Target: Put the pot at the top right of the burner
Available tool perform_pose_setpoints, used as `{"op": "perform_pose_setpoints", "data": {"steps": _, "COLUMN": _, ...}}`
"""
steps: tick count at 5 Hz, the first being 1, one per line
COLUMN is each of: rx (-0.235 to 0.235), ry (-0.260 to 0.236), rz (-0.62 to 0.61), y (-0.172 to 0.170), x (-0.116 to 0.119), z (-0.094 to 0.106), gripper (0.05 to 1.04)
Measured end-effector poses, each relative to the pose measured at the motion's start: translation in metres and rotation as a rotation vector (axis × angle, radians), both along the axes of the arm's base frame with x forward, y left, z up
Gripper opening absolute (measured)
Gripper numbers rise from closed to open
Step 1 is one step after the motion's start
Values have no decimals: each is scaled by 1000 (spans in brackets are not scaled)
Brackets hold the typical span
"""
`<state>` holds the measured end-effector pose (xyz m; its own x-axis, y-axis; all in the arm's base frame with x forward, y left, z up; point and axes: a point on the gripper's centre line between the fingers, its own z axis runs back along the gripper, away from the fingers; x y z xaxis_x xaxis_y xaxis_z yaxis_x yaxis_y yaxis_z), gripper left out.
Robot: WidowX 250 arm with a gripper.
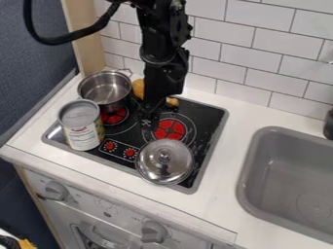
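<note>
The black gripper (151, 113) hangs over the middle of the stove, between the two red burners; how its fingers stand is hard to make out. A silver open pot (105, 89) sits at the stove's back left, partly over the left red burner (114, 115), left of the gripper and apart from it. The right red burner (170, 129) lies uncovered, just right of and below the gripper. A shiny metal lid (165, 161) with a knob rests at the front right of the black cooktop (209, 127).
A tin can (81, 125) stands at the cooktop's left edge, in front of the pot. A yellow-brown object (138, 89) lies behind the arm. The grey sink (286, 180) is at right, and a tiled wall (260, 58) rises behind the counter.
</note>
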<state>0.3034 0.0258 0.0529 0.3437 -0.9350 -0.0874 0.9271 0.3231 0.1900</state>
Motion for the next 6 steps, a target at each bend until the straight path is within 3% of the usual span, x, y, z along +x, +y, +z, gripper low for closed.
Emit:
{"op": "perform_pose_setpoints", "data": {"steps": 1, "rx": -6, "ry": 36, "rz": 1, "y": -1, "x": -4, "z": -10, "gripper": 999}}
{"op": "perform_pose_setpoints", "data": {"steps": 2, "rx": -71, "ry": 6, "rz": 126, "y": 22, "x": -4, "z": -11, "gripper": 999}}
{"op": "perform_pose_setpoints", "data": {"steps": 3, "rx": -136, "ry": -59, "rz": 271, "y": 46, "x": 1, "z": -9, "gripper": 999}}
{"op": "perform_pose_setpoints", "data": {"steps": 4, "rx": -177, "ry": -98, "rz": 403, "y": 69, "x": 16, "z": -14, "gripper": 999}}
{"op": "perform_pose_setpoints", "data": {"steps": 6, "rx": -228, "ry": -115, "rz": 558, "y": 100, "x": 47, "z": -40, "gripper": 999}}
